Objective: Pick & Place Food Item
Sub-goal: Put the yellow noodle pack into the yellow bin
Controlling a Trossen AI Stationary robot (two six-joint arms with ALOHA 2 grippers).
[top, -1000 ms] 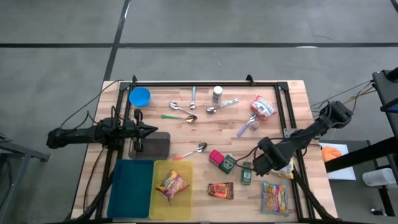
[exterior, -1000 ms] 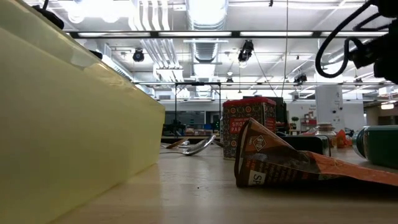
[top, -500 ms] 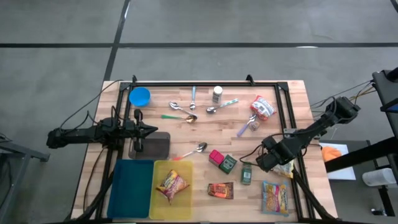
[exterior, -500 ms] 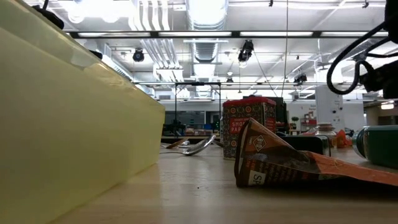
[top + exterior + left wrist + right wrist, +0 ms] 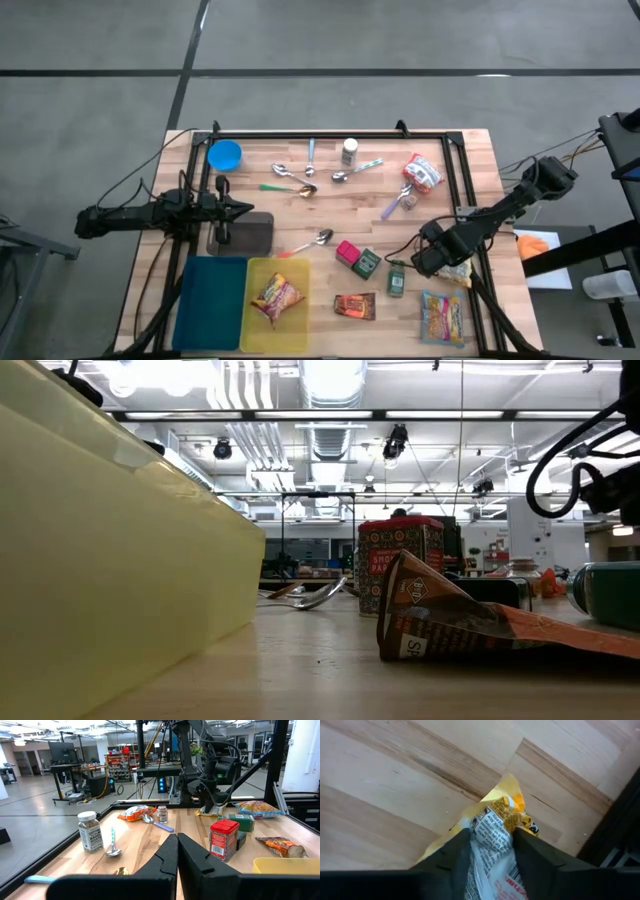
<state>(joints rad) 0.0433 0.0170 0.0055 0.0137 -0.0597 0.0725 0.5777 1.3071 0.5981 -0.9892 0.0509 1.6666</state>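
Observation:
A yellow snack packet [image 5: 506, 810] lies on the wooden table near its right edge, also seen in the high view [image 5: 462, 272]. My right gripper [image 5: 492, 840] points down onto it, fingers closed against it from both sides; in the high view the gripper [image 5: 438, 264] covers most of it. My left gripper [image 5: 176, 847] waits shut and level at the table's left side [image 5: 243, 208], holding nothing. An orange snack packet [image 5: 277, 297] lies in the yellow tray [image 5: 252, 330]. My right gripper pinches the yellow packet's crumpled, white-printed part [image 5: 494, 827] between its two fingers. The fingers come from above, pointing down. The packet's yellow end [image 5: 507, 795] lies on the table beyond the fingers.
Beside the yellow tray stands a blue tray [image 5: 210, 305]. Near my right gripper are a green tin [image 5: 397, 280], a red tin [image 5: 347, 254], a brown packet [image 5: 354, 306] and another snack bag [image 5: 441, 318]. Spoons, a shaker [image 5: 349, 151] and a blue bowl [image 5: 224, 155] lie farther back.
My right gripper has sunk toward the yellow packet and shifted a little toward the table's right edge. The other things lie as before.

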